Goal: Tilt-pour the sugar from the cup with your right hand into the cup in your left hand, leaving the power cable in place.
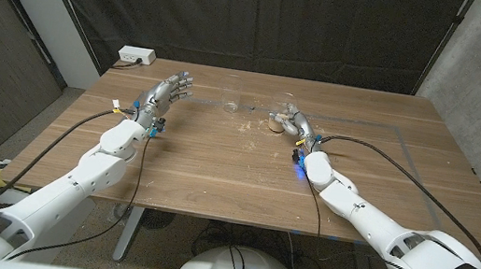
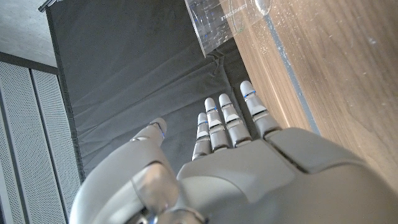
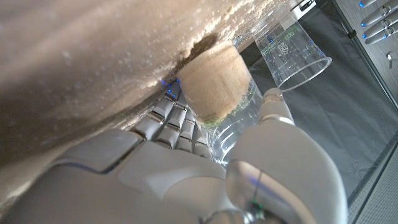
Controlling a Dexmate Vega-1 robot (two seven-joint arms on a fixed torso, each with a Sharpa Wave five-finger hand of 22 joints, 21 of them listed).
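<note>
Sugar (image 3: 214, 78) fills the lower part of a clear cup (image 1: 277, 121) that the right hand (image 1: 294, 123) grips on the far middle of the tabletop (image 1: 217, 164), fingers (image 3: 177, 121) wrapped around its wall. An empty clear cup (image 1: 230, 107) stands just to its left, apart from both hands. The left hand (image 1: 163, 95) waits on the far left, fingers (image 2: 221, 121) straight and slightly spread, holding nothing. A white power strip (image 1: 136, 56) sits at the far left corner.

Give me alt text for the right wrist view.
The right robot hand closes its fingers around a clear cup holding brown sugar, standing on the wooden table. A second clear cup, empty, stands just beyond it.
</note>
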